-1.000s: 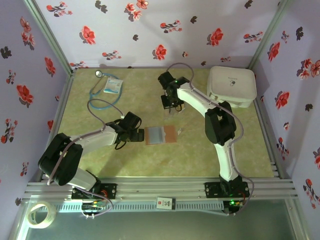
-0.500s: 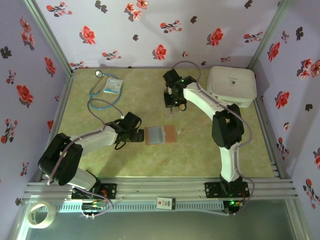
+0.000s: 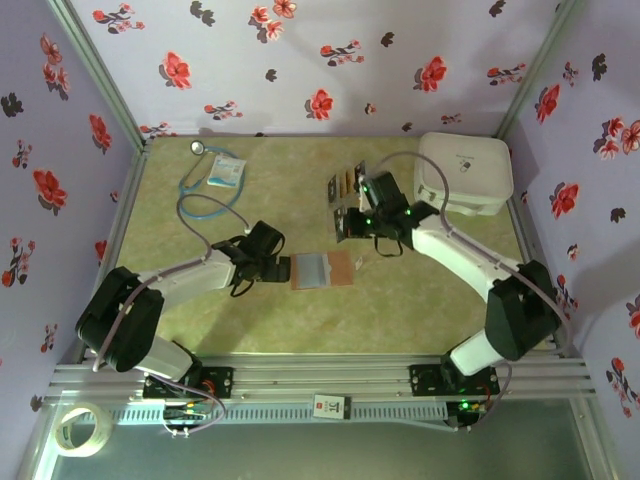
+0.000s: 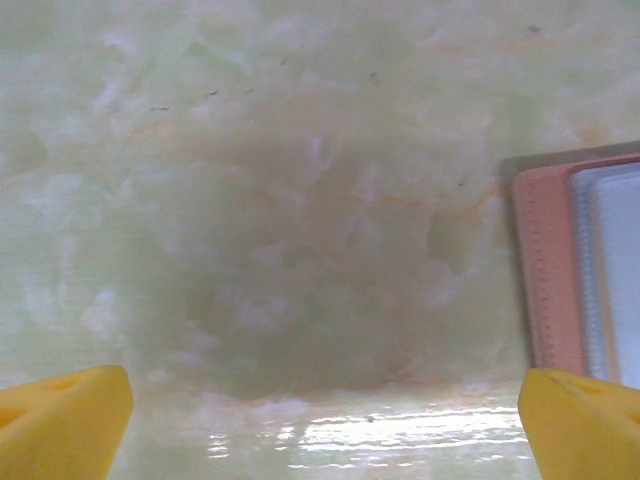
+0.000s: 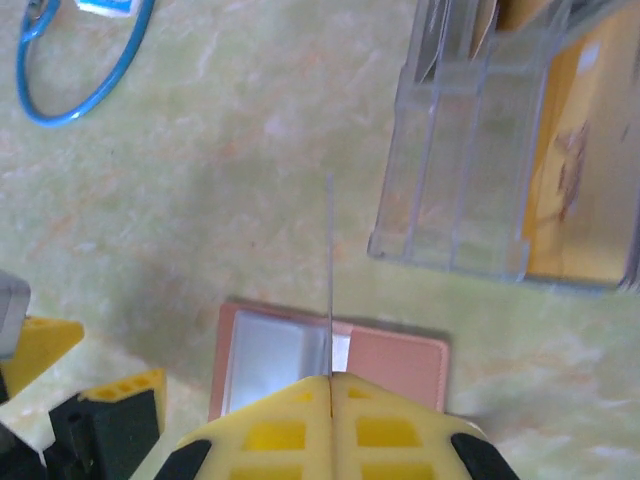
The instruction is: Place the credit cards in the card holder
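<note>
The card holder lies open on the table, reddish-brown with a greyish clear pocket on its left half. My right gripper is shut on one thin credit card, seen edge-on and held up behind the holder. In the top view the right gripper hovers just behind the holder. More credit cards, dark and yellow-orange, stand in a clear rack. My left gripper is open and low at the holder's left edge, with nothing between its fingertips.
A big white rounded case sits at the back right. A blue stethoscope and a small packet lie at the back left. Flowered walls close in three sides.
My right arm has risen and turned near the rack, holding the card up just behind the open holder. The left arm has not moved.
</note>
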`<action>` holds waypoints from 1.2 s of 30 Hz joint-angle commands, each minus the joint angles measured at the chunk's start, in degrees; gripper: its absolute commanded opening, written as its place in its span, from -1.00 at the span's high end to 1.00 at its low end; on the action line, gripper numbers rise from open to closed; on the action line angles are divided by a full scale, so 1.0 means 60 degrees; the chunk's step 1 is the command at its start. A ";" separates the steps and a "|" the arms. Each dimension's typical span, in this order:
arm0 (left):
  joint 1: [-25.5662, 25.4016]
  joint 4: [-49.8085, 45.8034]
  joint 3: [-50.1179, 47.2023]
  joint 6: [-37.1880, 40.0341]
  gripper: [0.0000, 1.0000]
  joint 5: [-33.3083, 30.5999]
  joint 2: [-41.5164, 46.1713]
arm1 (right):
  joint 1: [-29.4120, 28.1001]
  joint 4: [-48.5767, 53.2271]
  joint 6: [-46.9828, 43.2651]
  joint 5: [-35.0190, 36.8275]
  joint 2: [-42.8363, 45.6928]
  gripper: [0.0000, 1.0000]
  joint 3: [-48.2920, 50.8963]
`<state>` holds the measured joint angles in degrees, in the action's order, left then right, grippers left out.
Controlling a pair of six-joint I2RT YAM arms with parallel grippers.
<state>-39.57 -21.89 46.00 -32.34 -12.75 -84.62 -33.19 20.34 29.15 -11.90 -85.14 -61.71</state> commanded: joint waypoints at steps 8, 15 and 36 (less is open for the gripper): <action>-0.0797 -0.0032 0.0740 0.0108 -0.99 0.0057 -0.0422 | 0.0027 -0.5496 0.2297 -0.0781 0.1361 1.00 0.4022; -0.1107 0.0068 0.0956 0.0029 -0.99 -0.0121 -0.0917 | 0.0024 -0.6705 0.2593 -0.0809 0.1353 1.00 0.5041; -0.1227 0.0206 0.0885 0.0132 -0.99 -0.0566 -0.1499 | -0.0122 -0.8595 0.3096 -0.1449 -0.0254 1.00 0.5334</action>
<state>-46.35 -20.99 50.37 -32.38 -14.15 -92.68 -33.43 -28.08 47.00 -19.59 -85.71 -30.20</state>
